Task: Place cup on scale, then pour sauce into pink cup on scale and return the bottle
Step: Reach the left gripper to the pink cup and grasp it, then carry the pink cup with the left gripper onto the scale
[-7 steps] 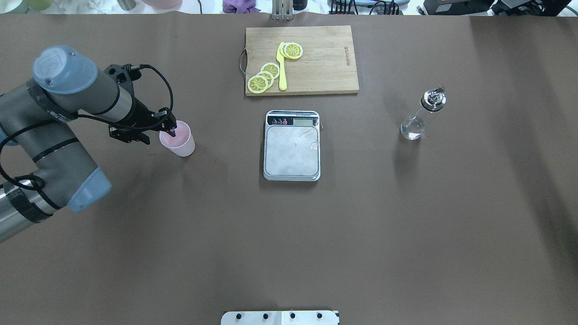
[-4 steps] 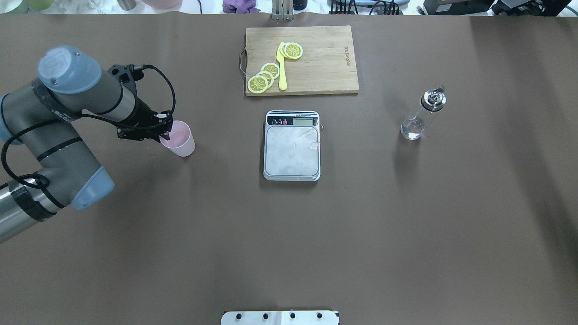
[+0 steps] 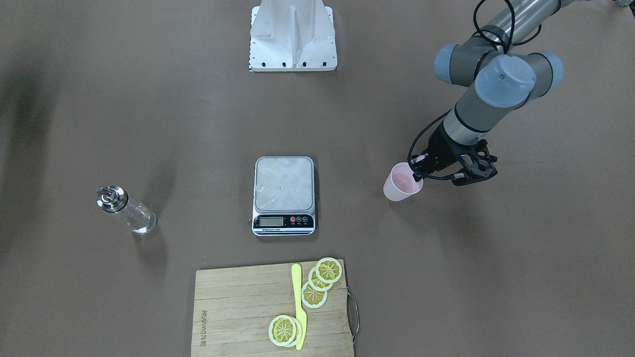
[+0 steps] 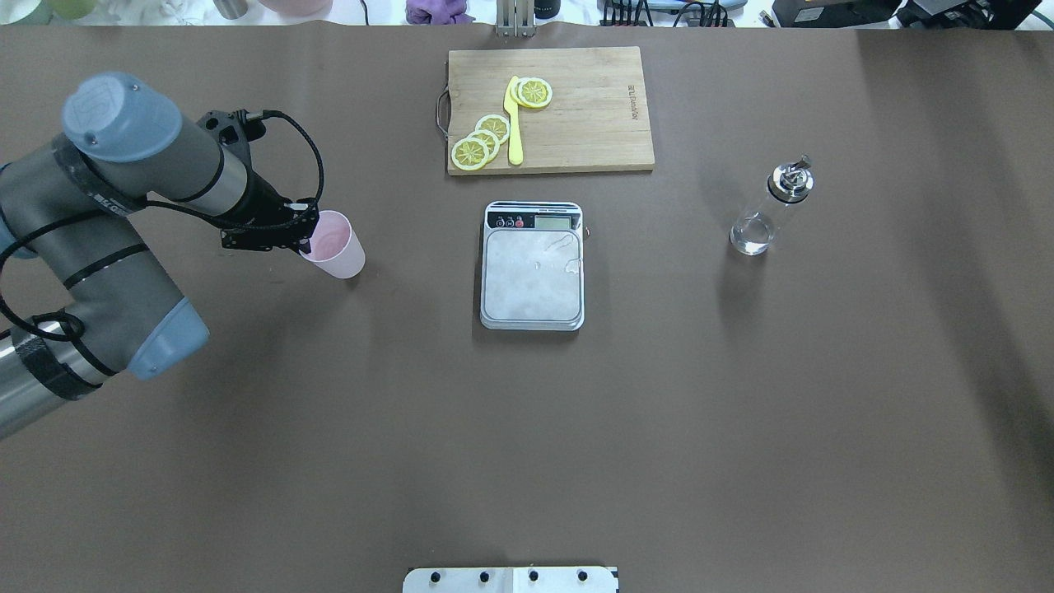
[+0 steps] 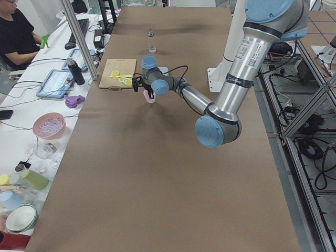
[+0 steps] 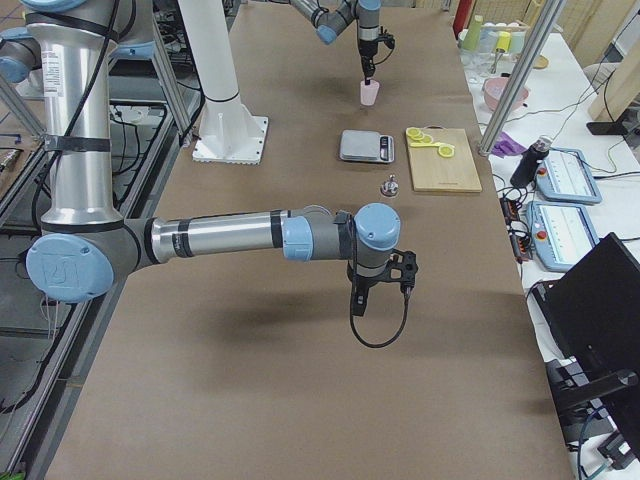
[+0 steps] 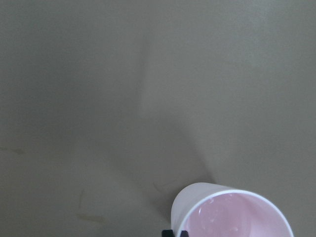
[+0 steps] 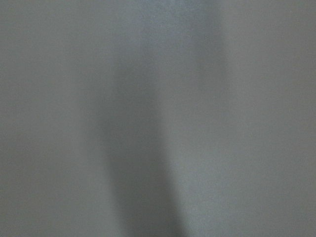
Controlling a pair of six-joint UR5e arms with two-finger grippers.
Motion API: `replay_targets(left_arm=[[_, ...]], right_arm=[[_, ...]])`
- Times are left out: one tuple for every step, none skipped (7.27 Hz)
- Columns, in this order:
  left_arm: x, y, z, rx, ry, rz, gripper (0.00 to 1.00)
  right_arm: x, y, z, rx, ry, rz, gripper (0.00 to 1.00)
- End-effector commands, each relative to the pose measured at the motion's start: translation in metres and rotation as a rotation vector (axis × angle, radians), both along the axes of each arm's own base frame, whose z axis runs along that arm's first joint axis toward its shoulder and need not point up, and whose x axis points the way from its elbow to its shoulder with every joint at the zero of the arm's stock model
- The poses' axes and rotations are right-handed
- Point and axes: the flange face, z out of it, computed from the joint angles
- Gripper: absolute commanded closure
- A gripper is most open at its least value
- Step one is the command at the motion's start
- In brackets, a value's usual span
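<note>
Left gripper (image 4: 307, 241) is closed on the rim wall of the cup (image 4: 338, 249), 1 finger inside, 1 outside. Cup is well apart from the scale (image 4: 533, 280), on the robot's left. Bottle (image 4: 770, 212) stands upright beyond the scale's far side, untouched. Step 1 of 3 is judged in hand. Next move: carry the cup level, centre it over the scale, lower, release. Right gripper (image 6: 358, 295) opening: cannot tell.

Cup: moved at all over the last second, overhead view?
Yes. The cup has shifted slightly to the view's right, toward the scale, which has stayed put. The left gripper pinches its rim.
</note>
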Motion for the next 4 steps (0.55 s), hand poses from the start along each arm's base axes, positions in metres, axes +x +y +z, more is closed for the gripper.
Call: replay_targets(left_arm=[[-0.002,-0.013,-0.056,-0.067,0.029,-0.034,1.00],[0.005,-0.018,-0.093,-0.124,0.035,-0.068,1.00],[0.012,-0.023,-0.132,-0.189,0.023,-0.098,1.00],[0.020,-0.022,-0.165,-0.225,0.007,-0.111,1.00]], right_arm=[[-0.001,0.000,-0.002,0.004,-0.003,-0.003,0.00],[-0.003,0.000,-0.005,0.012,-0.003,-0.007,0.00],[-0.005,0.000,-0.005,0.013,-0.002,-0.011,0.00],[-0.005,0.000,-0.005,0.013,-0.002,-0.011,0.00]])
